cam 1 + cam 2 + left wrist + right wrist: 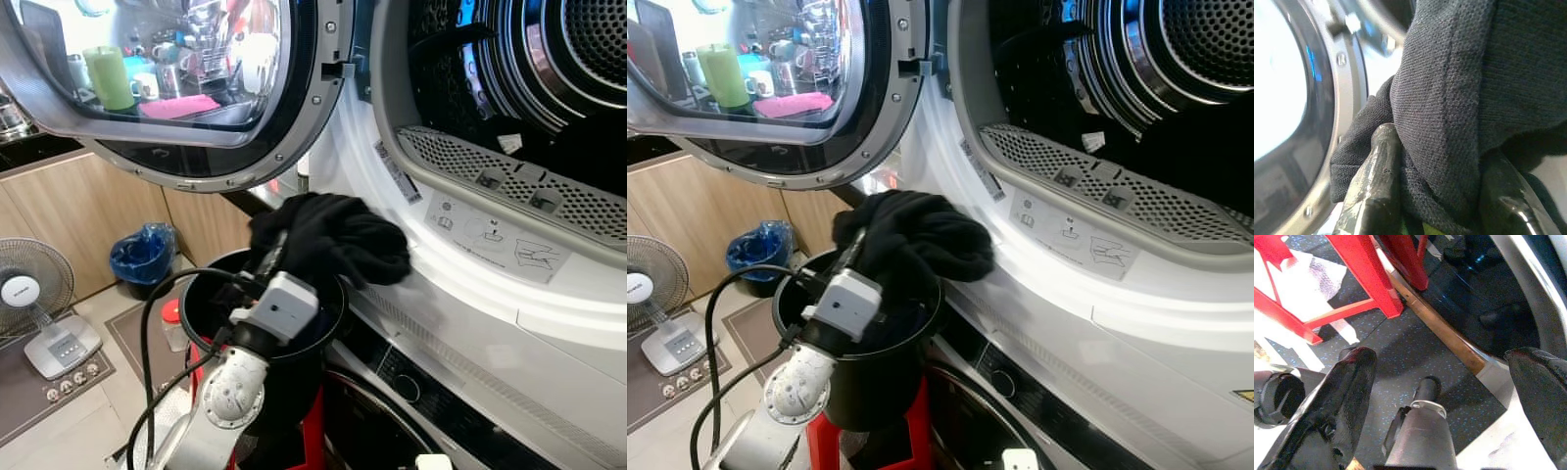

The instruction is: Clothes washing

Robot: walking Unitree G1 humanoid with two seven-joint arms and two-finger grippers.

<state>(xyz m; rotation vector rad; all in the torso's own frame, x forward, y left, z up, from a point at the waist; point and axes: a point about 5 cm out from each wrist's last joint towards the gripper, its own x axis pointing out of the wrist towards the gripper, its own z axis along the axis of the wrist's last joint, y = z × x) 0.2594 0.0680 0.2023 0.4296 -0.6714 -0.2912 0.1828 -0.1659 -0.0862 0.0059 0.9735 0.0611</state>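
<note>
Clamping a black knit garment (331, 238) above the black bucket (201, 294), left gripper (1437, 196) fingers show in wrist view; right gripper (1449, 396) hangs splayed.

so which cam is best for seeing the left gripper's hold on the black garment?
Left wrist view: both fingers pinch the black garment up close. The eye views show the garment bunched over the black bucket; left gripper mostly buried.

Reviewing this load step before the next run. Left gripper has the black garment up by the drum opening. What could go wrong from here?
1. The black garment is bunched in the left gripper, with loose folds draped outside the fingers; part may slip back into the black bucket.
2. It hangs below the drum opening, against the white front; it could snag on the perforated lint filter at the opening's edge.
</note>
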